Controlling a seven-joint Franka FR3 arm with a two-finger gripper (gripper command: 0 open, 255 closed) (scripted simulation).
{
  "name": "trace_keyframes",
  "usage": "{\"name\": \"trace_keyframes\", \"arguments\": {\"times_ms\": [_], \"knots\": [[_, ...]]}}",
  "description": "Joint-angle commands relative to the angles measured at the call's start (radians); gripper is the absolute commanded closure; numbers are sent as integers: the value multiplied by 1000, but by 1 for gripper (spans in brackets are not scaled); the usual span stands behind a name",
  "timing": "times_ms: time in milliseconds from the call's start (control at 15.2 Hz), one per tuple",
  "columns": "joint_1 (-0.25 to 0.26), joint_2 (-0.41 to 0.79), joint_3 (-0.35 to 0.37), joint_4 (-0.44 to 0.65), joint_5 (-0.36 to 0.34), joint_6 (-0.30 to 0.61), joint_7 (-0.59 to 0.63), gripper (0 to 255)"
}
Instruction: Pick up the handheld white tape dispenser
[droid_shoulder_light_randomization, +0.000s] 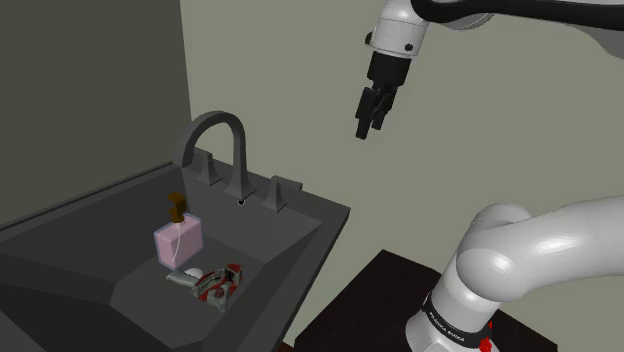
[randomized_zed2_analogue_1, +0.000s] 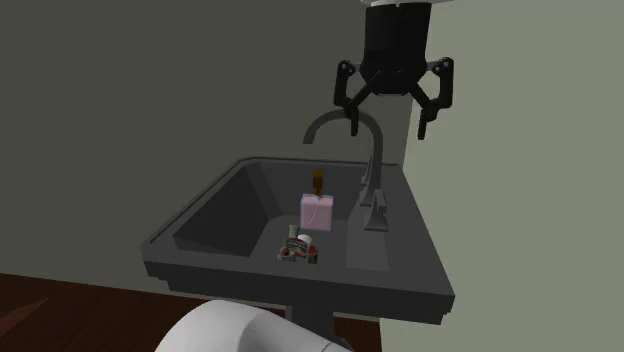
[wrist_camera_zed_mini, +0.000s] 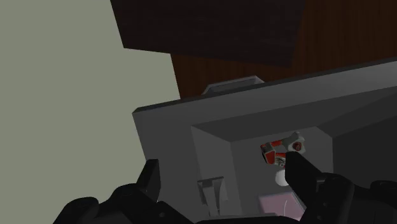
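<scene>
Well, the gripper (randomized_zed2_analogue_1: 390, 122) hung wide open and empty above the sink (droid_shoulder_light_randomization: 315, 208), so it ought to descend (clear of the faucet (droid_shoulder_light_randomization: 222, 117)) onto the tape dispenser (droid_shoulder_light_randomization: 215, 281) in its basin.

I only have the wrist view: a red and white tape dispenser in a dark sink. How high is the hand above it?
Observer: High. In the shoulder view the hand hangs well above the sink, higher than the top of the faucet.
Operator: What's the pink thing beside the tape dispenser?
Observer: A pink bottle with a brown cap, standing upright in the basin close beside the tape dispenser.
Operator: Where's the faucet relative to the hand?
Observer: In the shoulder view the faucet stands at the sink's back rim, left of and below the hand.
</scene>
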Motion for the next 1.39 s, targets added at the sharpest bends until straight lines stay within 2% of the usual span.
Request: {"name": "trace_keyframes", "arguments": {"times_ms": [0,660,990,1320], "knots": [[0,0,0,0,0,0,0,0],[39,144,148,-157,71,298,127,0],[49,272,228,-187,87,455,195,0],[48,434,309,-183,73,608,277,0]]}}
